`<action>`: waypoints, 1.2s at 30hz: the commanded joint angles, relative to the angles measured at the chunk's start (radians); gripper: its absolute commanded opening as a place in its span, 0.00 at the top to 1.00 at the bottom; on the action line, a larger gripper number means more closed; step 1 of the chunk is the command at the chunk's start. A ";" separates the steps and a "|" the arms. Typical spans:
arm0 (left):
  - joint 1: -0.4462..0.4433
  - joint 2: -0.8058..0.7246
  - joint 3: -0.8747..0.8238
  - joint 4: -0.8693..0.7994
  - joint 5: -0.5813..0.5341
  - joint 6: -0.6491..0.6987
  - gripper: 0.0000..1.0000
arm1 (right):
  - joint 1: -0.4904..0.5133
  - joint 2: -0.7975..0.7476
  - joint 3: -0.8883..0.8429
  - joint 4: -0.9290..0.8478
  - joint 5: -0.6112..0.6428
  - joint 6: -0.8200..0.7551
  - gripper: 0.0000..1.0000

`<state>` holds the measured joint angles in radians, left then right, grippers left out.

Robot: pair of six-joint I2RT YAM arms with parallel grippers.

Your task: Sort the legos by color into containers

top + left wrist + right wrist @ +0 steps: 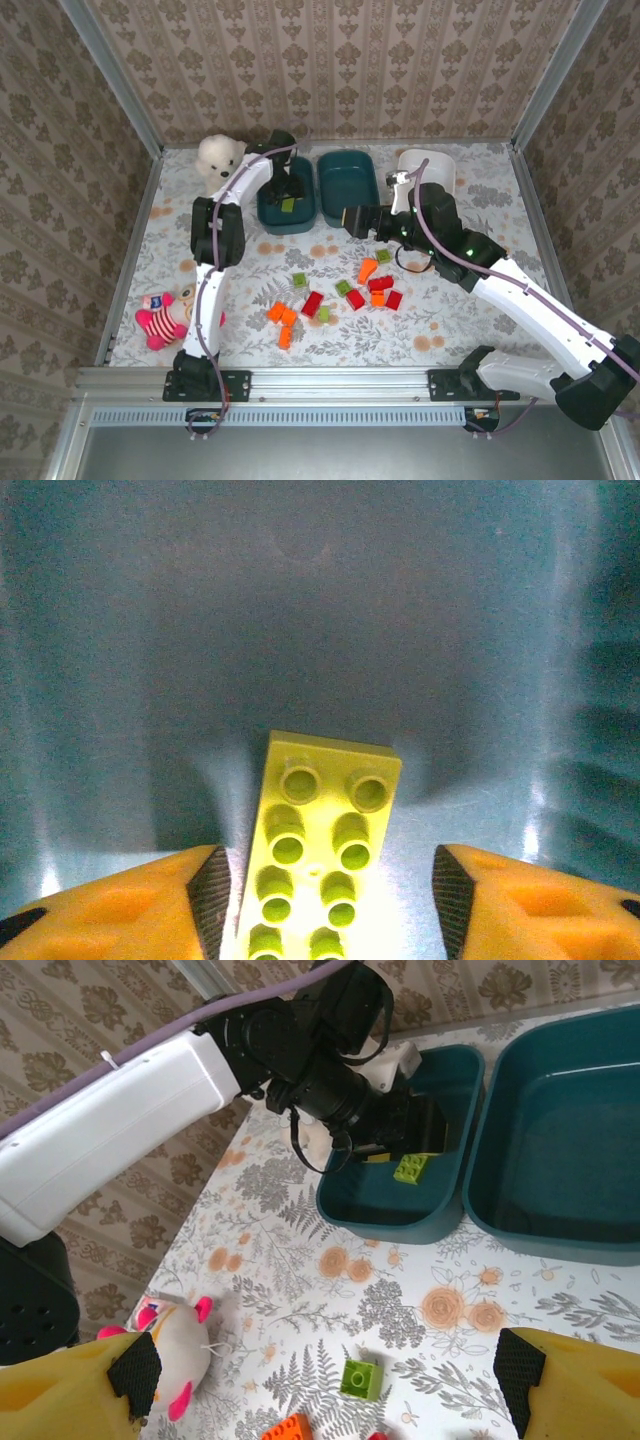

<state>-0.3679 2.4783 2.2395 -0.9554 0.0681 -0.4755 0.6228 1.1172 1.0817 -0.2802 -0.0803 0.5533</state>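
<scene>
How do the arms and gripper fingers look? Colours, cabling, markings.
Both the left arm and right arm have white links with black joints and black bases, each with a purplish cable along it. A green light glows on the right arm. The fingers are yellow-orange with black pads. No readable markings.

Head count from the top view: three tubs, so a left teal tub [285, 230], a middle teal tub [348, 185] and a white tub [432, 160]. Two plushies: a white bear [217, 157] at upper left and a pink striped one [160, 318] at lower left. Bricks:
- five green [299, 279], one of them in the left teal tub and four on the worktop [250, 290]
- five orange [367, 270]
- four red [312, 303]

There's one more reddish bit [187, 265] alone at mid left, too small to call the colour. Two arms, left arm [215, 235] and right arm [530, 300].
</scene>
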 commanded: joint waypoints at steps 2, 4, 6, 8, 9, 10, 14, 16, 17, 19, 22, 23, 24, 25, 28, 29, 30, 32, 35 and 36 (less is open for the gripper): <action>0.000 -0.087 0.040 -0.031 0.016 -0.011 0.37 | -0.005 -0.025 -0.010 -0.073 0.043 -0.034 0.10; 0.001 -0.133 0.040 -0.026 0.016 -0.016 0.36 | -0.006 -0.032 -0.007 -0.097 0.055 -0.049 0.10; -0.001 -0.191 0.035 -0.021 0.017 -0.022 0.35 | -0.006 -0.040 -0.004 -0.124 0.066 -0.056 0.11; 0.002 -0.255 0.023 -0.014 0.015 -0.023 0.34 | -0.005 -0.049 -0.004 -0.147 0.077 -0.061 0.12; 0.001 -0.294 0.007 -0.004 0.015 -0.023 0.34 | -0.005 -0.054 -0.005 -0.162 0.086 -0.059 0.12; 0.002 -0.332 -0.016 0.009 0.018 -0.022 0.34 | -0.004 -0.060 -0.006 -0.172 0.095 -0.058 0.12; 0.001 -0.520 -0.162 0.074 0.026 -0.022 0.32 | -0.003 -0.075 -0.003 -0.228 0.142 -0.059 0.14; 0.004 -0.622 -0.258 0.100 0.029 -0.028 0.31 | -0.003 -0.073 0.004 -0.252 0.152 -0.060 0.15; 0.004 -0.681 -0.324 0.128 0.037 -0.032 0.31 | -0.002 -0.071 0.008 -0.276 0.158 -0.058 0.15; 0.004 -0.798 -0.464 0.191 0.057 -0.042 0.30 | 0.000 -0.066 0.014 -0.299 0.161 -0.056 0.16; 0.004 -0.972 -0.685 0.274 0.089 -0.061 0.26 | 0.010 -0.044 0.026 -0.336 0.182 -0.050 0.19; 0.003 -1.036 -0.759 0.299 0.103 -0.067 0.24 | 0.014 -0.030 0.036 -0.357 0.193 -0.042 0.20; 0.003 -1.096 -0.831 0.319 0.118 -0.075 0.23 | 0.017 -0.011 0.047 -0.380 0.206 -0.029 0.21; -0.001 -1.143 -0.892 0.334 0.130 -0.085 0.22 | 0.019 0.009 0.058 -0.402 0.213 -0.014 0.23; -0.008 -1.297 -1.093 0.390 0.179 -0.128 0.18 | 0.029 0.111 0.113 -0.486 0.223 0.046 0.29; -0.010 -1.355 -1.157 0.408 0.193 -0.149 0.17 | 0.034 0.153 0.134 -0.510 0.224 0.066 0.31; -0.014 -1.405 -1.221 0.418 0.199 -0.168 0.16 | 0.040 0.196 0.153 -0.532 0.226 0.087 0.33; -0.021 -1.494 -1.315 0.418 0.199 -0.194 0.16 | 0.048 0.264 0.182 -0.552 0.224 0.115 0.36; -0.035 -1.609 -1.423 0.401 0.184 -0.239 0.15 | 0.054 0.378 0.199 -0.550 0.224 0.164 0.40; -0.040 -1.640 -1.450 0.394 0.179 -0.252 0.15 | 0.053 0.412 0.202 -0.547 0.219 0.182 0.40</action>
<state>-0.3950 0.9092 0.8436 -0.5888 0.2333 -0.6563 0.6704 1.4639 1.2552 -0.7567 0.1177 0.6548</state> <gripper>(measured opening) 0.850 0.603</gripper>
